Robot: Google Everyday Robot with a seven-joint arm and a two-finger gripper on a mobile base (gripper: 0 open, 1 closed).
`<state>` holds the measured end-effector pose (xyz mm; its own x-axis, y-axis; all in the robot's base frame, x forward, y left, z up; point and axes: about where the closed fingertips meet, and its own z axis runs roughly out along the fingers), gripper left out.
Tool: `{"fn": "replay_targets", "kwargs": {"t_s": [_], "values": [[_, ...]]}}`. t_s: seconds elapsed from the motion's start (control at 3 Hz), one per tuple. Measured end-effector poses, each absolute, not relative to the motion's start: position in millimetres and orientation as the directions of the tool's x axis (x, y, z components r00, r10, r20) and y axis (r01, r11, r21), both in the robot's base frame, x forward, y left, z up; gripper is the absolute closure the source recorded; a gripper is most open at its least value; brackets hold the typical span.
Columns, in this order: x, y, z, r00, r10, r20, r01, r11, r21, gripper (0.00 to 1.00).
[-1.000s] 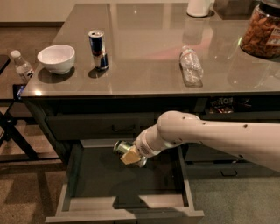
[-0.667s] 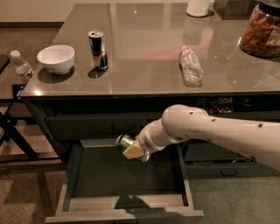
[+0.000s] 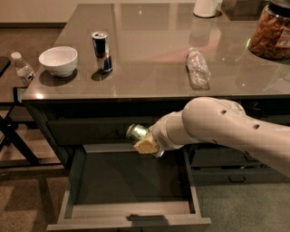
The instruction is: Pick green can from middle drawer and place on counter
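The white arm (image 3: 226,129) reaches in from the right, in front of the cabinet. Its gripper (image 3: 146,144) is at the left end of the arm, above the open drawer (image 3: 131,210) and just under the edge of the counter (image 3: 149,41). The gripper pinches the green can (image 3: 135,132). One tan finger pad (image 3: 144,146) lies across the side of the can, and the other finger I cannot see from here. The green can is in the air, tilted, with its silver end pointing to the left and a little upward. It touches neither the drawer floor nor the counter. It is in front of the dark face of the cabinet, over the back part of the drawer.

The drawer is pulled out far toward me. Its floor is grey and flat, and a dark shadow is on the front edge.

On the counter there is a white bowl (image 3: 58,60) at the left. Just beside it, to the right, a blue can (image 3: 102,50) stands upright. A clear plastic bottle (image 3: 198,68) lies on its side more to the right, well apart from the blue can. At the far right corner stands a jar (image 3: 271,31) with brown snacks inside. A white object (image 3: 206,7) is at the back edge; what it is I cannot tell. A small bottle (image 3: 22,69) with a white cap stands left of the counter, on another low surface.
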<state>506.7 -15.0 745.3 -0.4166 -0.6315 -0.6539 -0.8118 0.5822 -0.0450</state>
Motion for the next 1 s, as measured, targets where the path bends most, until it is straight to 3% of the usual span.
{"fn": "replay_targets", "kwargs": {"t_s": [0.33,1.0], "values": [[507,-15,745,-0.416,-0.632,-0.654,-0.812,0.582,-0.045,1.0],[537,-24,830,-0.395,-0.626,-0.672,-0.749,0.643,-0.159,1.0]]}}
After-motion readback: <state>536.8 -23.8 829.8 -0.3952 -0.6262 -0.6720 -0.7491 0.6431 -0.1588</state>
